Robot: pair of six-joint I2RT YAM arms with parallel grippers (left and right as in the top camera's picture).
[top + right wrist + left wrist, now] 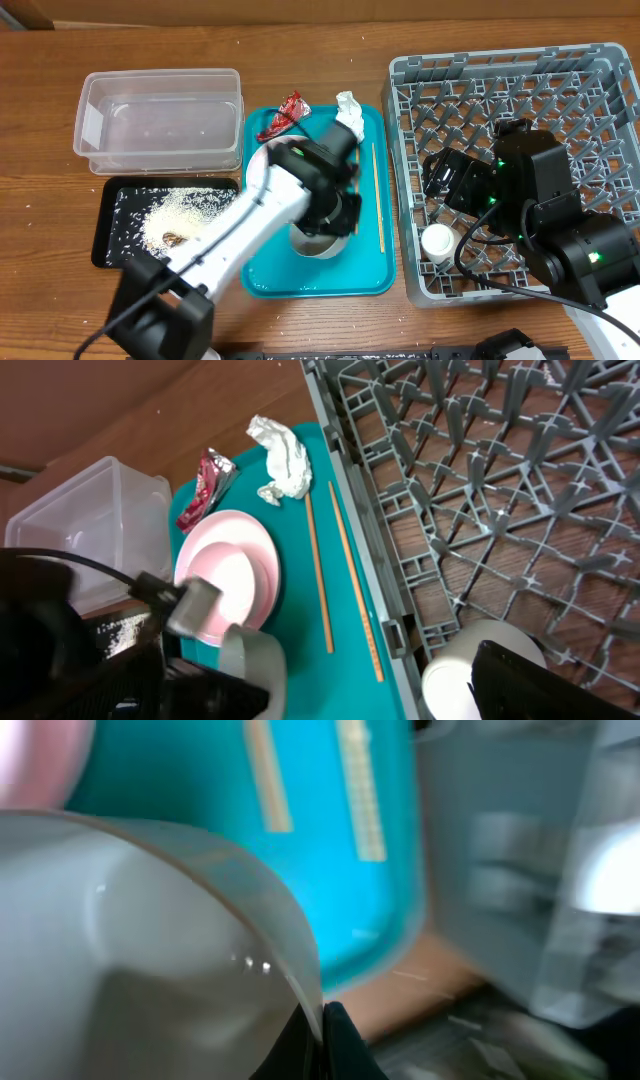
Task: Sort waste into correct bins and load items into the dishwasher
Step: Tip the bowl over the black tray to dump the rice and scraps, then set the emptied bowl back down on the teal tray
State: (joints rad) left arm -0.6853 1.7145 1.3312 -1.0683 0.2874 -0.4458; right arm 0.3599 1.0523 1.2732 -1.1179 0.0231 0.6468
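My left gripper (325,1020) is shut on the rim of the white bowl (120,930) and holds it over the teal tray (300,282); the bowl also shows in the overhead view (320,243). The pink-rimmed plate (225,575), the red wrapper (282,115), the white napkin (348,108) and two chopsticks (377,195) lie on that tray. My right gripper (442,188) is open and empty above the grey dish rack (520,90). The small white cup (437,241) stands in the rack's front left corner, beside one right finger.
The clear tub (160,120) stands at the back left. The black tray (120,230) in front of it holds grainy food scraps (178,213). The left arm covers most of the plate in the overhead view.
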